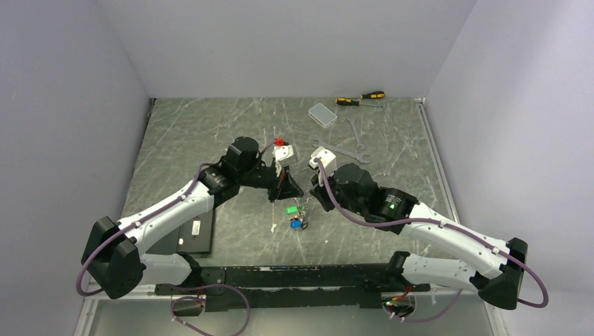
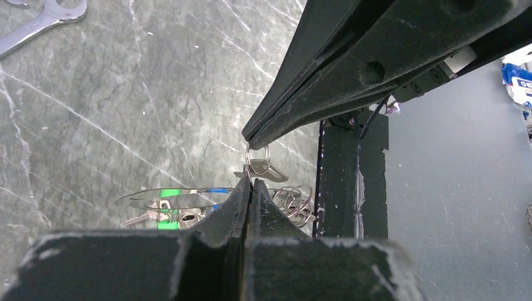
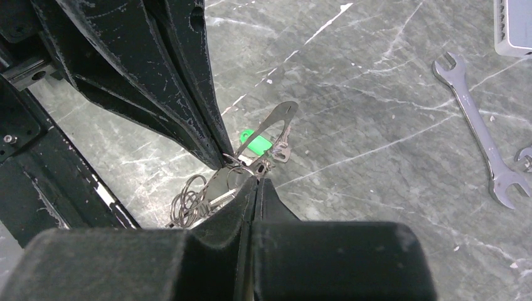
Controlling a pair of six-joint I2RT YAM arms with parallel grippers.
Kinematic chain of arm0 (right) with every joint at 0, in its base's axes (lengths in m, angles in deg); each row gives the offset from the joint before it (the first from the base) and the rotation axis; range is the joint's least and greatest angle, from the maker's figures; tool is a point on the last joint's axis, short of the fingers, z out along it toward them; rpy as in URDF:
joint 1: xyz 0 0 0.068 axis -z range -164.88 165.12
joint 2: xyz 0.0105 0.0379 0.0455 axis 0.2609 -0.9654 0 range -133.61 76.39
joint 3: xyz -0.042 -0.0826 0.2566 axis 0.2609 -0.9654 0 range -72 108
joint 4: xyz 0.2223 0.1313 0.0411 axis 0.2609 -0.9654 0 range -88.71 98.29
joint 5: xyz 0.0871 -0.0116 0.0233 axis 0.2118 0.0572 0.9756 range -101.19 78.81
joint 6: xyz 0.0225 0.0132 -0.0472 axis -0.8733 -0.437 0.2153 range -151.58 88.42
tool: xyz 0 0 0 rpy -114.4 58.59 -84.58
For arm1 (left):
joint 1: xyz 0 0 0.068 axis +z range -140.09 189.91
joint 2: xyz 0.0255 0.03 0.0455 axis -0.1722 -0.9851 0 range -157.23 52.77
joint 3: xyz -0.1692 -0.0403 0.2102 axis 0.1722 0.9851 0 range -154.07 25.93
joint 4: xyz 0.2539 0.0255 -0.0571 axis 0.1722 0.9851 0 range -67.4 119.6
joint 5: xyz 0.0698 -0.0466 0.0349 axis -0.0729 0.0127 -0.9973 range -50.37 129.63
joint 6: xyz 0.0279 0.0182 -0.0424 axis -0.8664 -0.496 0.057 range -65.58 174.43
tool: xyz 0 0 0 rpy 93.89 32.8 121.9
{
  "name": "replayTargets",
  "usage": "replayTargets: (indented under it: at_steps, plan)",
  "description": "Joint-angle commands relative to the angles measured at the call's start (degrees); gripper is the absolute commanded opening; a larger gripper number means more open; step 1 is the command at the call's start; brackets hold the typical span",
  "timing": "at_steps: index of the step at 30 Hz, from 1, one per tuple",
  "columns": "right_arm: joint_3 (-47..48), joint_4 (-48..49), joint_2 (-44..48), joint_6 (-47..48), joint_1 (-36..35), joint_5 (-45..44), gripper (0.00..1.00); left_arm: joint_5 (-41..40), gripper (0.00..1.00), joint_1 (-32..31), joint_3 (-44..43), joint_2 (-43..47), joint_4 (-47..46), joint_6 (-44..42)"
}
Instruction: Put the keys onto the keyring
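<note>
Keys (image 1: 293, 210): small bunch at mid-table with green and blue heads. Light, stiff, slick metal, apt to swing. Best taken by the flat heads.
Keyring (image 2: 175, 198): thin springy wire loop up at the gripper tips. Hold the wire near its opening, I judge.
Left gripper (image 2: 250, 188): pressed together, tips high above the table, from 11 o'clock.
Right gripper (image 3: 257, 183): pressed together, tips from 2 o'clock. Cannot tell which piece either pinches.
Wrenches (image 1: 343, 150): well beyond, at 1 o'clock.

white arms (image 1: 175, 206) — black joints (image 1: 242, 155) (purple cables (image 1: 336, 206))
</note>
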Motion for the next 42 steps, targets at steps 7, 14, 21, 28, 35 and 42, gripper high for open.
replayTargets:
  at_steps: [7, 14, 21, 28, 35, 42]
  plan:
    - [-0.8, -0.4, 1.8, -1.2, 0.0, -1.3, 0.00, 0.6, 0.00, 1.3, 0.3, 3.8, -7.6, 2.7]
    - [-0.8, -0.1, 2.1, -1.7, 0.0, -1.0, 0.00, 1.0, 0.00, 1.6, 0.7, 4.0, -8.0, 2.5]
    - [0.8, -0.3, 1.6, -1.8, 0.0, -1.7, 0.00, 1.6, 0.00, 1.6, 0.8, 4.1, -8.2, 2.2]
    - [1.4, 1.3, 2.1, -2.8, 0.0, -2.9, 0.00, 2.6, 0.00, 1.6, 1.1, 4.4, -8.1, 1.3]
    - [2.2, 2.6, 1.2, -3.0, 0.0, -2.5, 0.00, 3.8, 0.00, 1.6, 1.3, 4.5, -8.2, 1.2]
    - [2.5, 3.8, 2.3, -2.8, 0.0, -2.9, 0.00, 3.6, 0.00, 1.6, 1.3, 4.7, -8.0, 1.0]
